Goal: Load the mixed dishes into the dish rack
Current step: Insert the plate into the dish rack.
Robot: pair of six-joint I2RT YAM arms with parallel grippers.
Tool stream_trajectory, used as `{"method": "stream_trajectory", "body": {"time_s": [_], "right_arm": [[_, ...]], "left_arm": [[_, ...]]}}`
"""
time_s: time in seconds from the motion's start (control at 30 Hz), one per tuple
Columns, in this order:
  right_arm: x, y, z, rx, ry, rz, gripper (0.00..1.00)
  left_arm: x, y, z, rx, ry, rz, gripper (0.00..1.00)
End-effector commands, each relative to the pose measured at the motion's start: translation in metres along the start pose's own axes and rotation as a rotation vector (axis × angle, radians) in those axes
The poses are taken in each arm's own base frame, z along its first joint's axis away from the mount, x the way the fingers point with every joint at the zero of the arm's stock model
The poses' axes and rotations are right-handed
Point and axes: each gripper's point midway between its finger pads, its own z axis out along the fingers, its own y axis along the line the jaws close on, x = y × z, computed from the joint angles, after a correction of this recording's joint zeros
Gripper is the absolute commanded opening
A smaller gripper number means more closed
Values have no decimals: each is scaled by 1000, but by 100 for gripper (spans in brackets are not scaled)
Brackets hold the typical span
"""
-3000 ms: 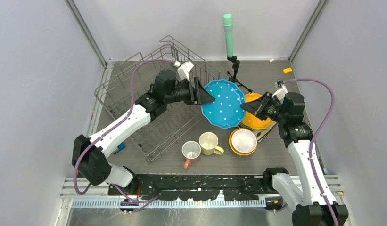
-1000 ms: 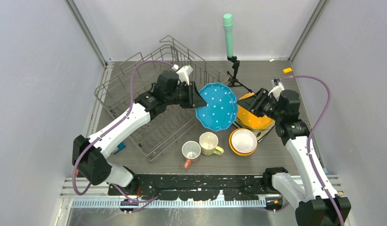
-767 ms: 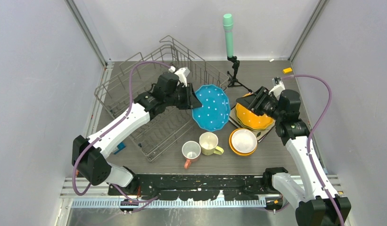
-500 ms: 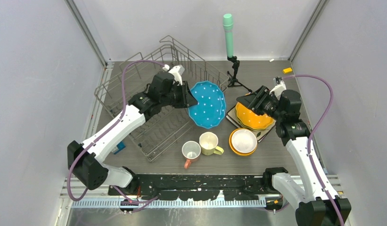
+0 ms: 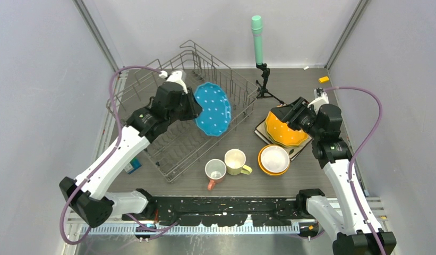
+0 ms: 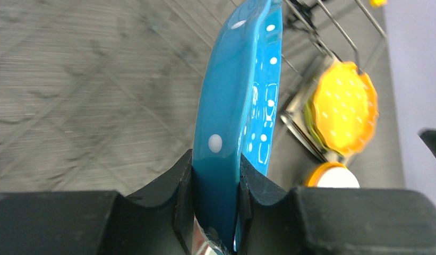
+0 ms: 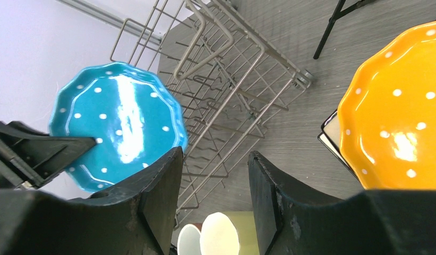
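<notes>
– Dishes: where now?
– Blue plate (image 5: 213,109) up in the air, standing on edge, over the right part of the dish rack (image 5: 152,143). Cannot tell whether touching the wires or not.
– Held by what?
– Pinched at the rim by the left gripper (image 6: 214,175), jaws narrow and pressed on both faces of the plate.
– And the right gripper (image 7: 213,159)?
– Standing well apart, nothing between the fingers (image 7: 152,202). Hovering just beside the orange plate (image 5: 283,132), at its far edge.
– Rest of the dishes?
– All outside the rack, on the table (image 5: 311,85). Orange plate lying on top of a stack, with white square plate (image 7: 330,135) at the bottom. Nearer to the arms, white bowl (image 5: 274,158) nested inside orange bowl (image 5: 262,164). Left of these, pale-yellow mug (image 5: 236,161) and pink mug (image 5: 215,171), both upright, side by side, near the front corner of the rack
</notes>
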Motion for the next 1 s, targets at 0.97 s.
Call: {"method": "stream_trajectory", "body": {"time_s": [0.97], "right_arm": [[-9,-24,-3,134,-65,-17,55]], "left_arm": [[-106,175,-105,-847,-588,-119,0]]}}
